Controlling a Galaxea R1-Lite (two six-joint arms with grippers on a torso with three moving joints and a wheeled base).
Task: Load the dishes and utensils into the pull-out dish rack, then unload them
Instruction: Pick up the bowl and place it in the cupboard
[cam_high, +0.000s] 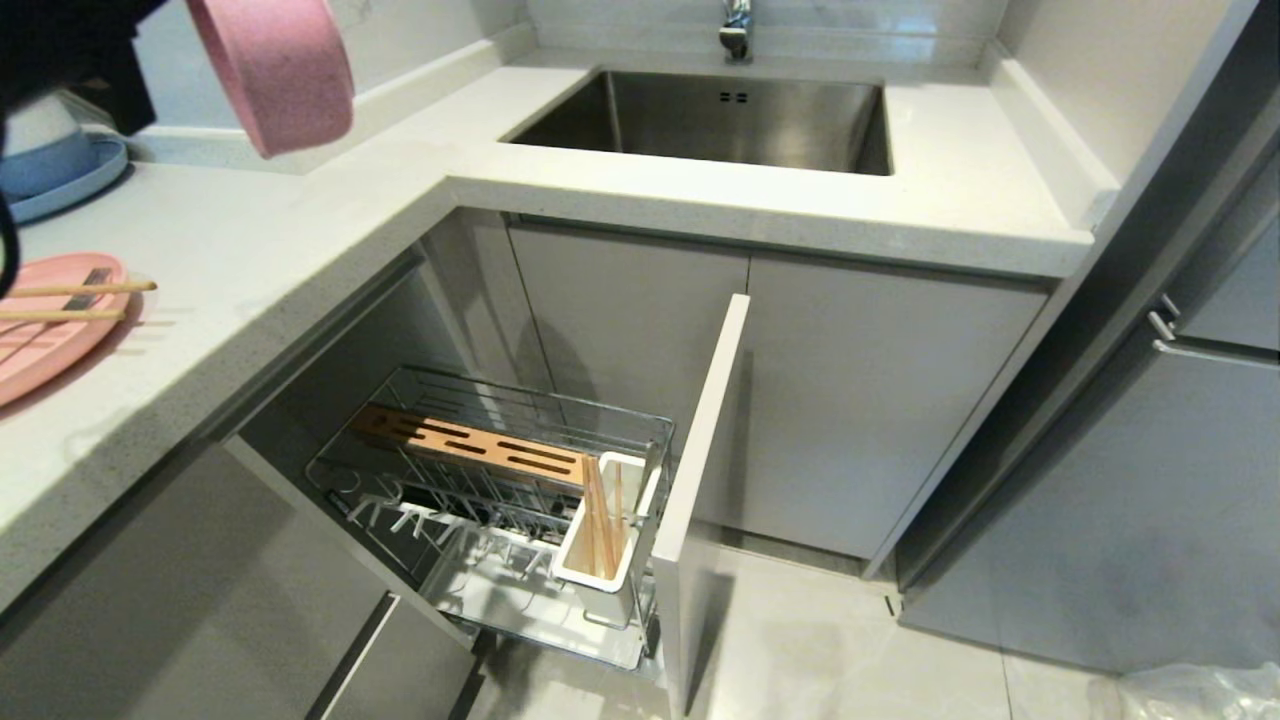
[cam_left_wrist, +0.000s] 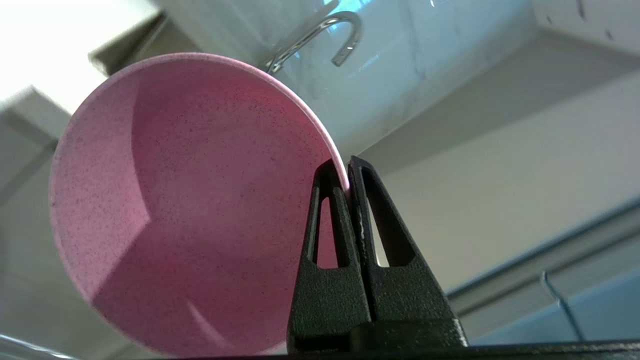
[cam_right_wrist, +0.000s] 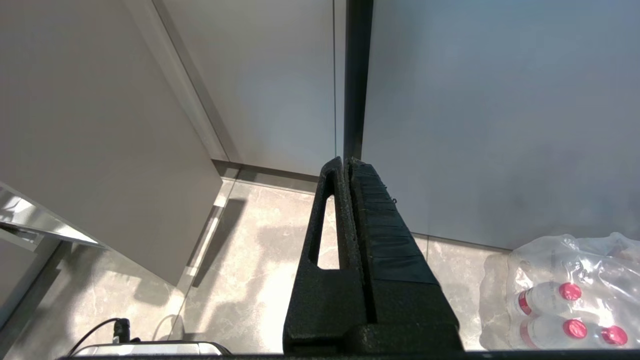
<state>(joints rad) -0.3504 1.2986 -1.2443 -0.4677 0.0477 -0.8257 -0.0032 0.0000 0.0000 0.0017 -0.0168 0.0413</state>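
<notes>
Pink bowl (cam_left_wrist: 190, 200) aloft, tilted (rim pinched); pink plate (cam_high: 50, 330) with chopsticks (cam_high: 75, 300) on counter

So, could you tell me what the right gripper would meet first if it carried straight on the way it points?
Probably the dark vertical strip between the grey panels: the right gripper, fingers shut and empty, aims at it above the tiled floor. Depth is unclear, but nothing nearer shows in that line.

Pale stone counter (cam_high: 300, 230) with steel sink (cam_high: 720, 120), grey cabinets (cam_high: 880, 400), tiled floor (cam_high: 850, 650)
</notes>
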